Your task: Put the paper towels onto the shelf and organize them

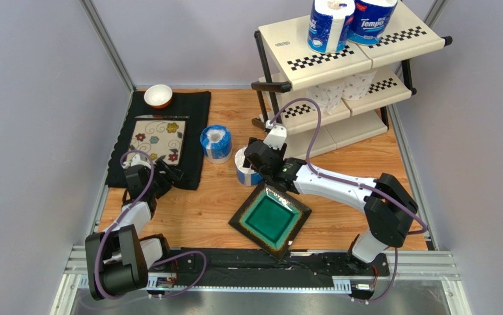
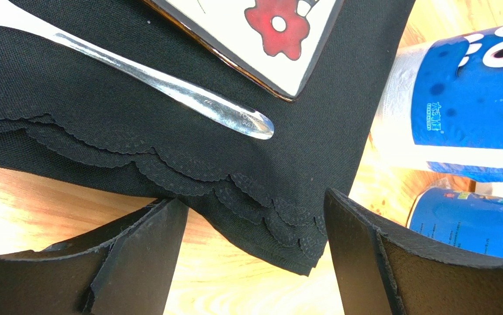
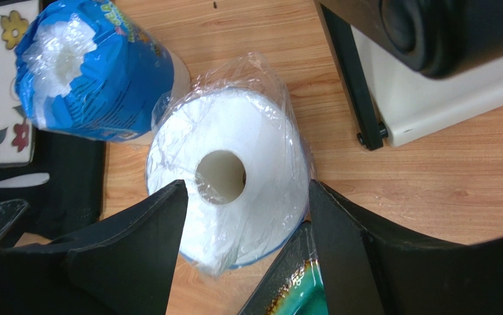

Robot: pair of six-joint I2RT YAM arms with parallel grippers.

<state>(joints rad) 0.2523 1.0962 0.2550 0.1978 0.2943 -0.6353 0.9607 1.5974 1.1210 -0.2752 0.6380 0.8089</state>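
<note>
Top external: shows wooden table (image 1: 346,216) w/ shelf (image 1: 293,39) at far right, biggest item on it, open front turned toward the arms for easy loading. Carries 2 Tempo-wrapped paper towels (image 1: 330,25) upright side by side on top tier and 2 dotted white rolls (image 1: 330,97) paired the same way on middle tier, prob. to keep rows tidy; no roll seen on bottom tier. Leaves 2 on the table, so approx. two-thirds done by count. Next in size: black placemat (image 1: 195,108) at left under floral plate (image 1: 159,140), green dish (image 1: 270,218) near centre, neither part of the job. Standing on end just beside dish corner: film-topped roll (image 3: 261,144), core up, w/ blue-wrapped roll (image 3: 90,79) just beside it. Straddling the film-topped one from above: right gripper (image 3: 247,190), jaws spread either side so as to close across the width; can't tell if pads press. Hovering low over placemat edge, out of the way: left gripper (image 2: 254,216), jaws parted, nothing btwn them. Smallest: spoon (image 2: 169,88) lying on placemat.
</note>
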